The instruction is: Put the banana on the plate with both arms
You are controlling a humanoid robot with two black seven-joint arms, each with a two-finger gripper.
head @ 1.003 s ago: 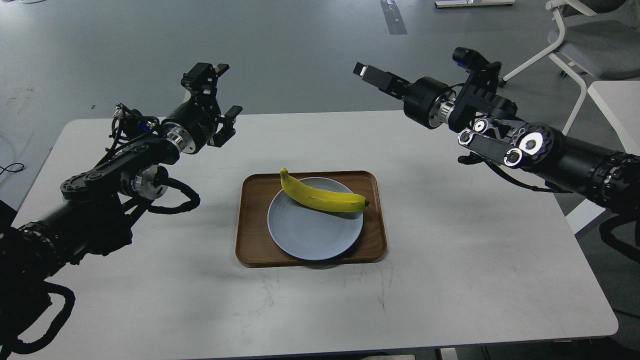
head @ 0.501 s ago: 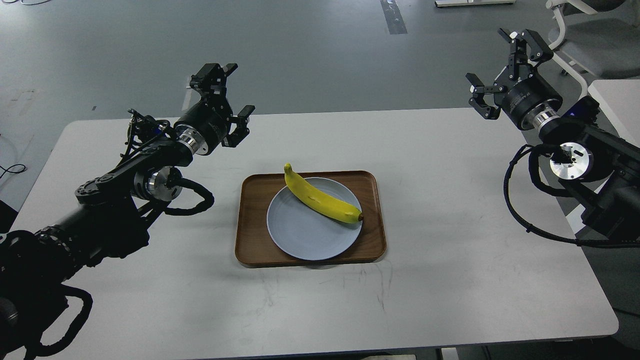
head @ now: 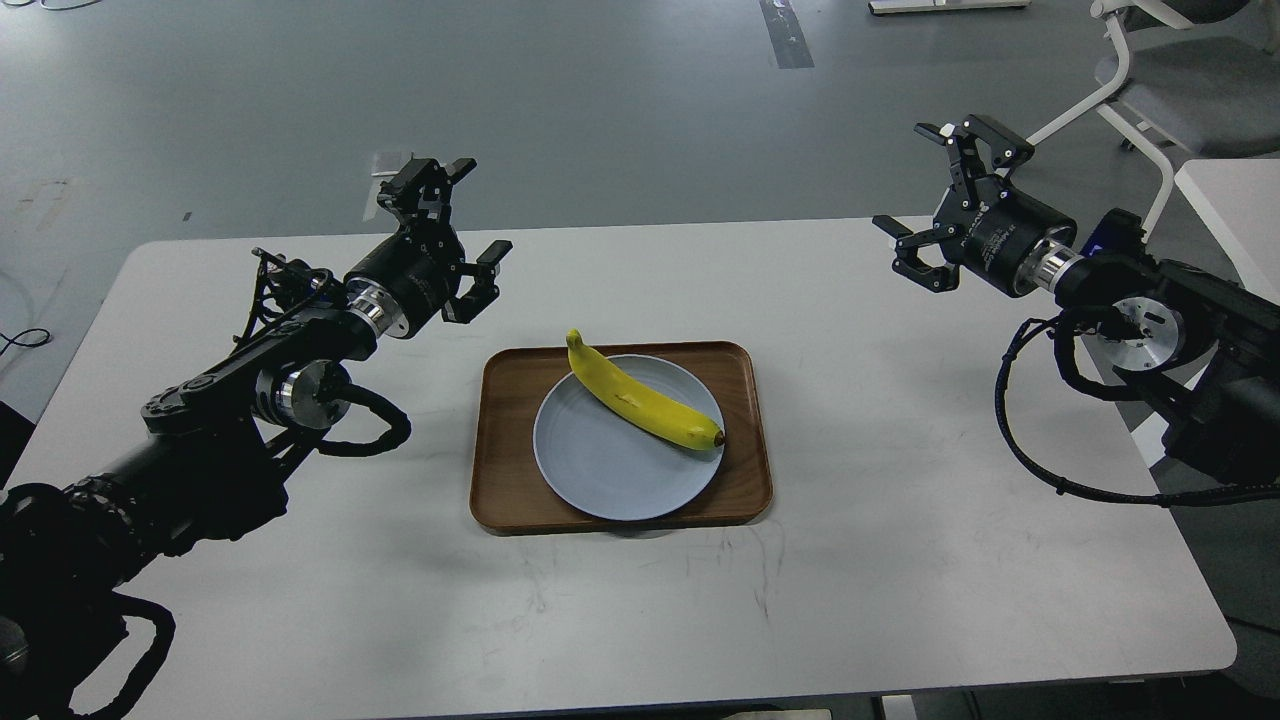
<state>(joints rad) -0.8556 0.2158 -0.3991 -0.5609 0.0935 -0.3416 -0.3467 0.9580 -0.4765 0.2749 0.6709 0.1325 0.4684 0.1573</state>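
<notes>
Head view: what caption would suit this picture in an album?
Banana resting on the plate in a wooden tray, left tool and right tool open and clear.

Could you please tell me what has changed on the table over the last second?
The right gripper swung away to the right, rose, then came back down and inward, open. The banana turned on the plate, its dark tip swinging nearer. The left gripper shifted slightly, open throughout. Plate and wooden tray stayed put.

We seem to be in a lab or office: a wide grey floor [head: 600,100], a plain white table [head: 900,560], and a white-framed office chair [head: 1170,70] far right.
</notes>
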